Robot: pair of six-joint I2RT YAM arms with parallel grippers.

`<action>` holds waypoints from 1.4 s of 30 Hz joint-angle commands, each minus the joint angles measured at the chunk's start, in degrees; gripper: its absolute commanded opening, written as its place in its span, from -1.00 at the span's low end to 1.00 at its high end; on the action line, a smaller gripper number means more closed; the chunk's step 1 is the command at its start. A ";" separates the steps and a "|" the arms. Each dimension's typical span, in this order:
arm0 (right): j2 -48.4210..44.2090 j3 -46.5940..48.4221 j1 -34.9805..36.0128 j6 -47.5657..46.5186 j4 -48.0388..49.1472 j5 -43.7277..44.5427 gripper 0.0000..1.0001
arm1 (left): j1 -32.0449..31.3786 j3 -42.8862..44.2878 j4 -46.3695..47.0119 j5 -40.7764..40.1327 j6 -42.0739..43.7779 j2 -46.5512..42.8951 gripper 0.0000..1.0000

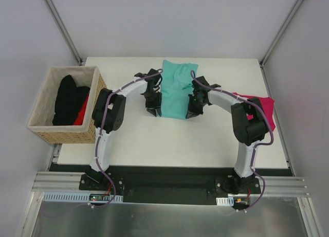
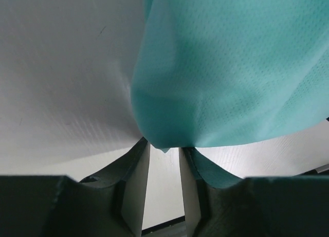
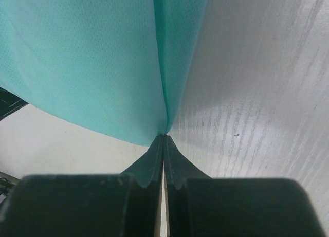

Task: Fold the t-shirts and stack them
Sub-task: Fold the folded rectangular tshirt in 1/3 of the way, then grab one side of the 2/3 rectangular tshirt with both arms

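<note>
Woven tan cane comes first on my far left: the basket (image 1: 67,135) stands off the table's left edge, just beside my left arm's elbow. It holds the black t-shirts (image 1: 69,101) in a loose heap, with a strip of red cloth (image 1: 82,114) against its right wall; what that red piece is I cannot tell.

Next comes my left gripper (image 1: 153,106), reaching over the white table (image 1: 169,144) to the left edge of the teal-green t-shirt (image 1: 175,90). From the left wrist view, my left gripper (image 2: 164,147) has its jaws parted, with bare table showing through the gap between the fingers (image 2: 136,165). The teal-green t-shirt (image 2: 231,67) bulges down right at their tips, and one small corner of it dips into the gap.

This shirt lies in the middle of the table towards the far edge, as a long panel running from the far side towards me, wrinkled at its far end.

My right gripper (image 1: 194,109) sits at the shirt's right edge, opposite the left one. In the right wrist view, my right gripper (image 3: 163,139) is closed tight, fingertips together on a fold of the teal-green t-shirt (image 3: 92,57), which rises from the pinch in a sharp crease.

Furthest right, the magenta-pink t-shirt (image 1: 263,107) lies at the table's right edge, partly hidden under my right arm.
</note>
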 commanded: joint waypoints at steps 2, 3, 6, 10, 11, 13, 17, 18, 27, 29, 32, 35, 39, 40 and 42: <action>-1.18 2.59 0.30 0.06 -0.93 -0.94 -0.98 | -0.68 2.12 -0.14 2.15 0.06 0.53 -0.72; -1.09 2.59 0.30 -0.02 -1.02 -0.94 -0.97 | -0.68 1.86 -0.22 2.06 0.06 0.35 -0.87; -0.83 3.03 0.30 -0.11 -1.20 -1.03 -0.97 | -0.77 0.72 0.13 1.35 -0.02 -0.26 -1.00; -0.65 2.94 0.38 0.06 -1.20 -1.20 -0.97 | -0.77 -0.95 0.48 0.91 0.06 -1.49 -1.00; -0.65 2.86 0.30 -0.02 -1.37 -1.20 -0.97 | -0.68 -1.39 0.39 0.83 -0.02 -1.76 -1.00; -0.91 2.59 0.30 -0.02 -1.37 -1.20 -0.98 | -0.77 -2.18 0.48 0.83 -0.29 -3.07 -1.00; -1.53 2.24 0.56 0.33 -1.02 -1.03 -0.97 | -0.77 -4.20 0.65 0.56 -0.46 -5.36 -1.00; -1.70 2.15 0.65 0.42 -1.02 -0.85 -0.98 | -0.68 -4.47 0.57 0.56 -0.46 -6.14 -1.00; -2.85 1.63 2.75 2.87 -1.20 0.03 -0.98 | -0.77 -5.79 0.13 0.91 0.59 -9.93 -1.00; -3.28 1.63 3.28 3.40 -1.37 0.29 -0.98 | -0.77 -6.32 -0.05 1.09 0.68 -10.63 -1.00; -3.81 1.54 4.51 3.84 -1.72 0.56 -0.98 | -0.85 -7.28 -0.14 1.18 0.77 -11.51 -1.00; -4.60 1.10 5.74 4.37 -2.07 1.08 -0.98 | -0.94 -8.16 -0.22 0.83 0.85 -12.30 -1.00; -5.66 -0.04 7.59 5.42 -1.73 1.79 -0.98 | -1.29 -9.22 -0.14 0.65 0.94 -13.09 -1.00; -6.18 -0.57 7.85 5.69 -1.55 2.05 -0.98 | -1.38 -9.83 -0.22 0.65 0.86 -13.44 -1.00; -6.89 -1.36 8.47 6.21 -1.37 2.75 -0.98 | -1.82 -10.45 -0.22 0.48 0.77 -14.24 -1.00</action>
